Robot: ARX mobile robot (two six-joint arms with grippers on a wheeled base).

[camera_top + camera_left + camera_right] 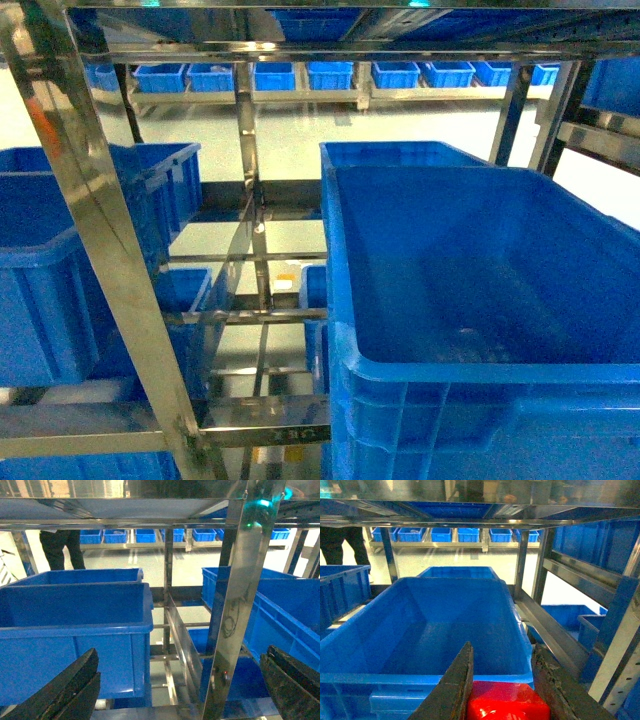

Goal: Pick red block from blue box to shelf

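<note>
- Our right gripper (502,690) is clenched on the red block (507,705), at 6 o'clock below a crate (420,630).
- Our left gripper (180,690) gapes released before the shelf (240,605).

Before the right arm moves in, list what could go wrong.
1. The red block sits between the right pincer fingers with only its top showing; the hold may be shallow and could slip.
2. The shelf rail runs close on the right; a finger could clip it.
3. The left pincer hangs open near an upright.
</note>
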